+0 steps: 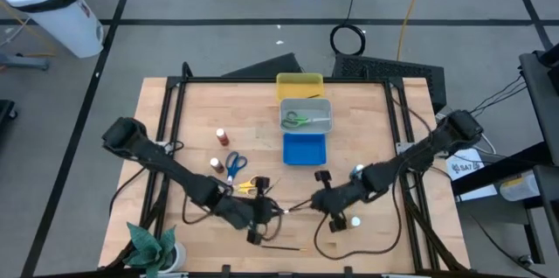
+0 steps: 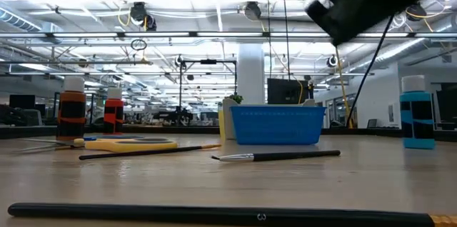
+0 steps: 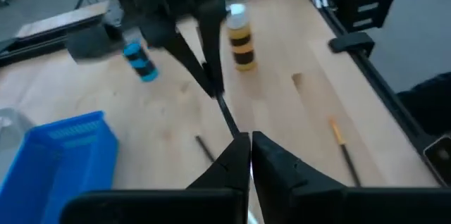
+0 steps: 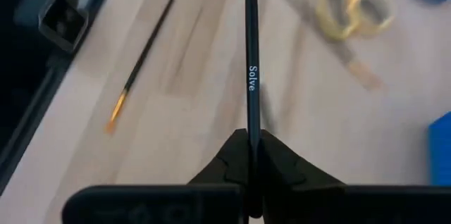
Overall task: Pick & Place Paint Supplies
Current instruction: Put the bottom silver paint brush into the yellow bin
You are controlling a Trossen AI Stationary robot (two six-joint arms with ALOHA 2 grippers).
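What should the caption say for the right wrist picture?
Right gripper shut on a thin dark brush above the wooden table.

Three trays sat in a row down the table's [image 1: 367, 121] middle: far tray [image 1: 300, 85], middle tray [image 1: 306, 115] with one pair of scissors [image 1: 299, 121] in it, near tray [image 1: 304, 149]. Left of them stood two bottles [image 1: 222, 137], with two more scissors [image 1: 235, 165] nearer the front. Both grippers met front-centre, left gripper [image 1: 273, 212] and right gripper [image 1: 312, 203] on opposite ends of one brush [image 4: 251, 62]. Another brush [image 1: 281, 246] lay at the front edge, a plant [image 1: 154, 246] at the front-left corner.
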